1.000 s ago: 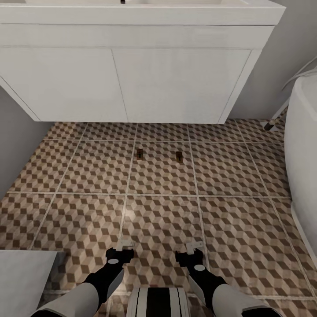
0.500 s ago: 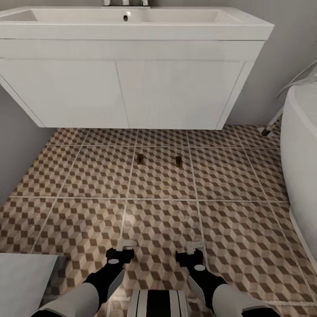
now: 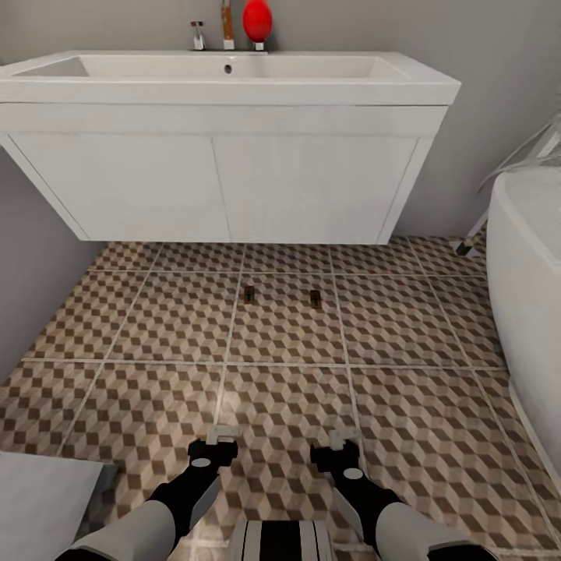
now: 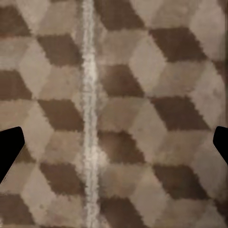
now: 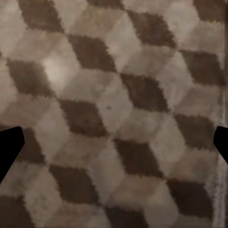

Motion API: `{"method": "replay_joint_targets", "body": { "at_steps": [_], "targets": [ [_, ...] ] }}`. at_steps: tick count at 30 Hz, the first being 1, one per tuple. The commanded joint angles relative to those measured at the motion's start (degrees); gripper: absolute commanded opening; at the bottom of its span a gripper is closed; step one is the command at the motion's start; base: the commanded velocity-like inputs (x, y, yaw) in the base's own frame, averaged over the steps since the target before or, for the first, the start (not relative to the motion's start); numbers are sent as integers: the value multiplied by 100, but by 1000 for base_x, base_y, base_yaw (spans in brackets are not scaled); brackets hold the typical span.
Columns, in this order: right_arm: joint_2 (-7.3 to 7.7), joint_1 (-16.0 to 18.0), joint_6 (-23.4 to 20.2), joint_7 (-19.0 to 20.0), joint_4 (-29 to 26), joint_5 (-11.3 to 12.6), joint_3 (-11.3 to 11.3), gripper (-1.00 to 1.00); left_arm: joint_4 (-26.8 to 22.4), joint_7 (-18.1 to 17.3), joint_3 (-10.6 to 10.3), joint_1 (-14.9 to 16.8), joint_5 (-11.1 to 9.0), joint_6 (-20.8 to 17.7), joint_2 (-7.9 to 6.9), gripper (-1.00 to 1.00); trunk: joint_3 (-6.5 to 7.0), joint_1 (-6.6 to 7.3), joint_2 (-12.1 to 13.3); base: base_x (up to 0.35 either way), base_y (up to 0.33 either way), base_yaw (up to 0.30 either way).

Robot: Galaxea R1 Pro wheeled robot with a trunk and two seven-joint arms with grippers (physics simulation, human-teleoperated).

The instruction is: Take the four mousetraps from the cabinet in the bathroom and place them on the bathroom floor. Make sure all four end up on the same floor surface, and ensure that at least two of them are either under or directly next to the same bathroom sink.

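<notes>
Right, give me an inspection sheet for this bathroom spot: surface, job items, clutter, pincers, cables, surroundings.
Surface: cube-pattern tiled floor, pale grout lines.
Job items: two mousetraps, the left and the right, flat on one tile in front of the sink and its vanity; apart from each other.
Clutter: red rounded object at the back of the sink by the tap.
Pincers: left pincer and right pincer both open, empty, above the floor.
Cables: nothing seen.
Surroundings: grey wall; bathtub to the right; pale flat surface at lower left.
</notes>
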State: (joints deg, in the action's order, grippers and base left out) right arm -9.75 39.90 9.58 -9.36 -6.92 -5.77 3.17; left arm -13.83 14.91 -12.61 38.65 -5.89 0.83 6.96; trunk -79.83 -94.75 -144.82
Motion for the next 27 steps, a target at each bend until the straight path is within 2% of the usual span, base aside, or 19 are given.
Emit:
{"method": "replay_joint_targets", "body": {
  "at_steps": [1,27],
  "targets": [
    [-1,3,0,-48,7,-55,30,100,2,31,-49,2,-61,8,-2,100,19,3,0,0,0,0],
    [-1,1,0,-48,7,-56,48,100,12,29,-46,2,-87,4,-11,100,595,70,35,0,0,0]
  ]
}}
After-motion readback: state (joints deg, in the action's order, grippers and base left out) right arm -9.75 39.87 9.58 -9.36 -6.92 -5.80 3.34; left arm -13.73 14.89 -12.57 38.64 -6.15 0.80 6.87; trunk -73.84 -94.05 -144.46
